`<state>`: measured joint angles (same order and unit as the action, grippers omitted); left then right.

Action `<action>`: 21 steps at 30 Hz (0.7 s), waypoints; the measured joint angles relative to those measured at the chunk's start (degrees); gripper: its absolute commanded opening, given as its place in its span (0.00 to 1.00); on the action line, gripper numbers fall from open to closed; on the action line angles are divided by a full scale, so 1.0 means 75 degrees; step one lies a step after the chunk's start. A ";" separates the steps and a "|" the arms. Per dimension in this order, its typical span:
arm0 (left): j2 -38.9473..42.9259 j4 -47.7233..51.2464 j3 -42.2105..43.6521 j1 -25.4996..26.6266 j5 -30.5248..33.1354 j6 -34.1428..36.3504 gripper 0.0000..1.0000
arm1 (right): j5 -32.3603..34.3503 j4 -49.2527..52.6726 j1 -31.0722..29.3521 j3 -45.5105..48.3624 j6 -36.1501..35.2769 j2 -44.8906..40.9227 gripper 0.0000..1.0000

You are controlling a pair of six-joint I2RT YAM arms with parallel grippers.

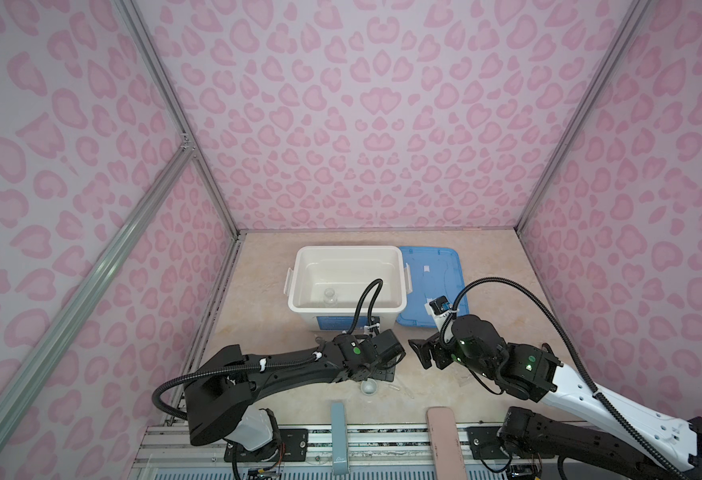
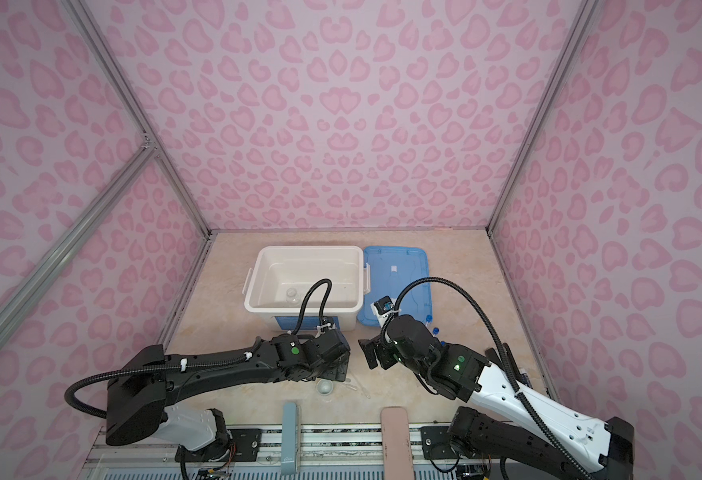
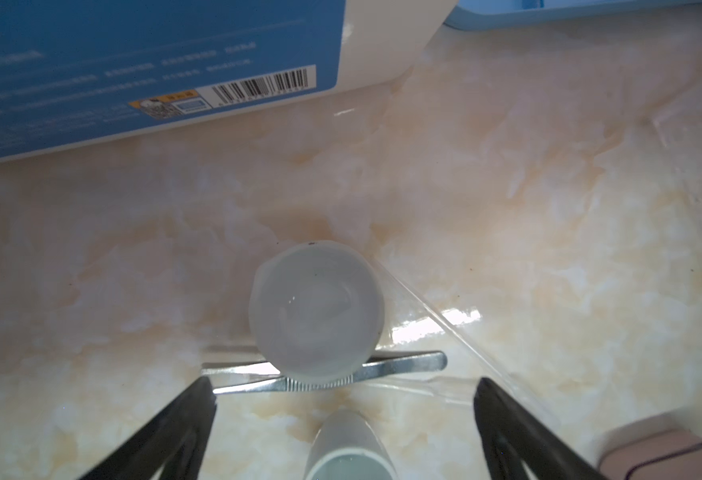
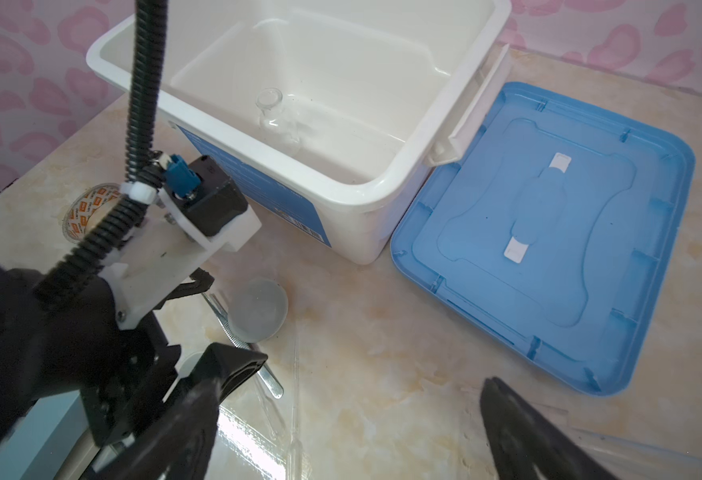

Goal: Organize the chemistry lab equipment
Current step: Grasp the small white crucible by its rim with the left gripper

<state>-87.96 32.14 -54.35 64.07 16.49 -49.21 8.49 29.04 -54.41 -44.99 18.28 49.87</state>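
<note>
Right now my left gripper (image 3: pixel 343 388) is spread wide and holds nothing, low over the beige marble-patterned counter (image 3: pixel 548 208). Just ahead of its black fingers (image 3: pixel 191 419) sits a white round ceramic dish (image 3: pixel 316 316), its edge overlapping a pair of flat metal tweezers (image 3: pixel 403 361) lying on the counter. A thin clear rod (image 3: pixel 424 309) runs slantwise beside the dish, touching it or nearly so. A white round cup (image 3: pixel 349 451) sits between my fingers, partly cut off.

My right gripper (image 4: pixel 366 374) is also fully spread and empty, raised above the counter and pointing toward the left one.

Behind both stands a large white plastic tub (image 1: pixel 349 250), uncovered, with a tiny clear glass cup (image 4: pixel 276 120) upright inside. The flat blue plastic lid (image 1: pixel 436 282) lies on the counter touching the tub's right side. Blue-capped clear tubes (image 2: pixel 436 331) lie near the lid, mostly hidden by my right arm.
</note>
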 measured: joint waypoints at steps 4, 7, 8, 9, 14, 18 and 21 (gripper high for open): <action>-0.0184 -0.0248 0.0175 -0.0140 0.0044 0.0102 0.95 | 0.0038 -0.0006 -0.0003 0.0073 0.0017 -0.0154 0.98; -0.0332 -0.0452 0.0192 -0.0184 0.0038 0.0207 0.92 | 0.0061 -0.0044 -0.0003 0.0137 0.0020 -0.0277 0.99; -0.0434 -0.0525 0.0181 -0.0195 0.0029 0.0251 0.90 | 0.0064 -0.0055 -0.0003 0.0160 0.0020 -0.0294 0.99; -0.0548 -0.0554 0.0169 -0.0216 0.0023 0.0321 0.89 | 0.0064 -0.0055 -0.0003 0.0172 0.0020 -0.0297 0.98; -0.0845 -0.0583 0.0026 -0.0280 0.0076 0.0315 0.83 | 0.0058 -0.0058 -0.0003 0.0201 0.0076 -0.0254 0.99; -0.0857 -0.0580 0.0012 -0.0256 0.0119 0.0318 0.80 | 0.0032 -0.0064 -0.0003 0.0201 0.0076 -0.0175 0.99; -0.0988 -0.0583 -0.0006 -0.0256 0.0140 0.0318 0.79 | 0.0032 -0.0076 -0.0003 0.0184 0.0073 -0.0050 0.99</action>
<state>-95.37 27.77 -54.39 62.15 17.54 -46.83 8.73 28.47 -54.43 -43.62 18.83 49.50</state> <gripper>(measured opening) 0.796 0.986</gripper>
